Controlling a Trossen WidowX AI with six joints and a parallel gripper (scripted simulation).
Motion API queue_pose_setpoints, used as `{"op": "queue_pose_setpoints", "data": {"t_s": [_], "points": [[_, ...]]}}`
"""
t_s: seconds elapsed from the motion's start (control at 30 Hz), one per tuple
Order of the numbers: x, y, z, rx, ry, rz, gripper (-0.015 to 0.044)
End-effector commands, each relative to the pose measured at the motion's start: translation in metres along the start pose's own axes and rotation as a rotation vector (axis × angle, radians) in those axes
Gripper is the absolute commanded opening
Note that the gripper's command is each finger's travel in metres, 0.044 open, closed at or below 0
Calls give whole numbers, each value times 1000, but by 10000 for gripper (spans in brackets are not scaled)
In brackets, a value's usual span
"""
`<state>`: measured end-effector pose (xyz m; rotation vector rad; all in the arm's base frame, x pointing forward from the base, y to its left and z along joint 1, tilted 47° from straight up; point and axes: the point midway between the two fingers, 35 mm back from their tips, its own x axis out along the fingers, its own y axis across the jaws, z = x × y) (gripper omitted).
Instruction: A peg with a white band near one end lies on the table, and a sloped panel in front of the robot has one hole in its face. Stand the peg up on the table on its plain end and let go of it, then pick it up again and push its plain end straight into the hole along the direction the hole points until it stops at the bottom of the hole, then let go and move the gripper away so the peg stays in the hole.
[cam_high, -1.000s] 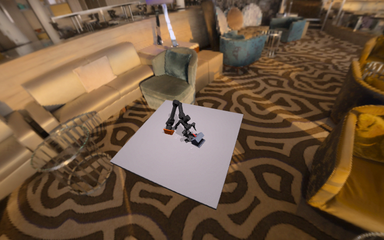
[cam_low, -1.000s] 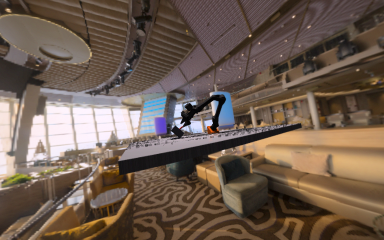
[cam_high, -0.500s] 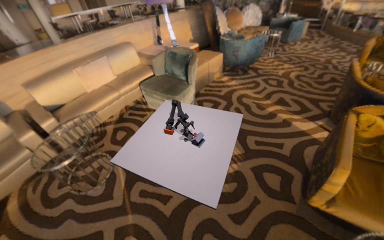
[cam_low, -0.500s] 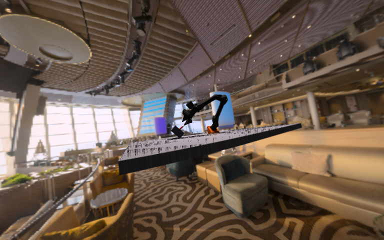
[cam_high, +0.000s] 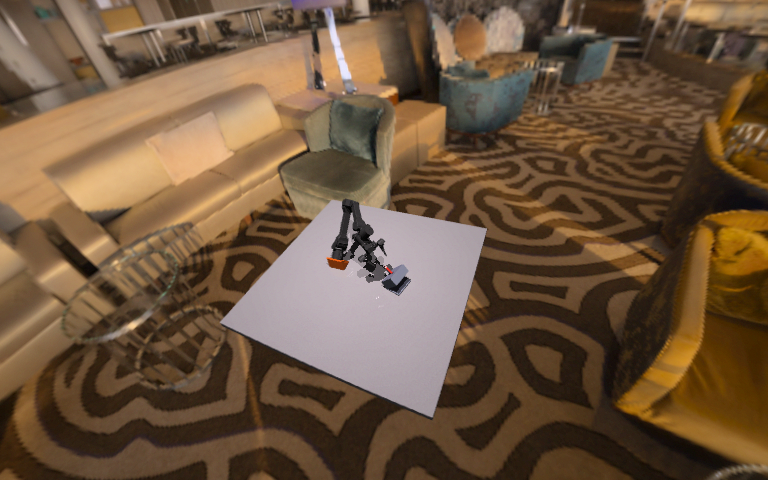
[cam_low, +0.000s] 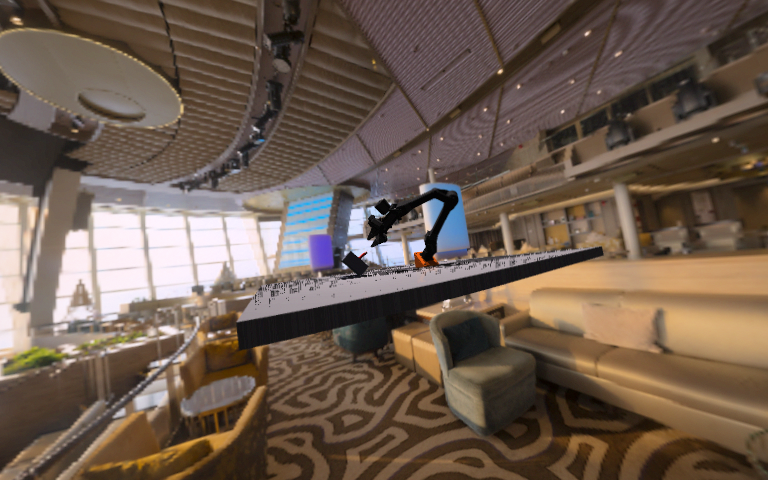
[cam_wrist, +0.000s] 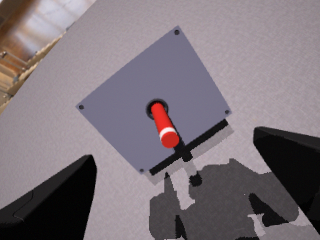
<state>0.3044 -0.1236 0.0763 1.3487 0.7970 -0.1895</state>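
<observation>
The red peg (cam_high: 389, 270) (cam_low: 363, 255) (cam_wrist: 161, 120) stands in the hole (cam_wrist: 149, 108) of the sloped grey panel (cam_high: 398, 275) (cam_low: 355, 263) (cam_wrist: 117, 102). Its white-banded end points out of the face towards the wrist camera, and its plain end is hidden inside the hole. How deep it sits cannot be seen directly. My gripper (cam_low: 373, 239) (cam_wrist: 176, 148) is wide open and empty. It is backed off from the peg, out in front of the panel face, with a fingertip to either side in the wrist view and neither touching the peg.
The panel stands on the pale table (cam_high: 339, 339) (cam_low: 328, 294) (cam_wrist: 280, 65), in front of the arm's orange base (cam_high: 338, 263) (cam_low: 425, 259). The arm's shadow falls on the table beside the panel's lower edge. Chairs and a sofa stand beyond the table.
</observation>
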Motion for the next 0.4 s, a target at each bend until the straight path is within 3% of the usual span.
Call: {"op": "queue_pose_setpoints", "data": {"t_s": [0.0,0.37], "points": [[-7,0,0,-5,-1,5,440],[-21,-1,0,-4,-2,5,440]]}}
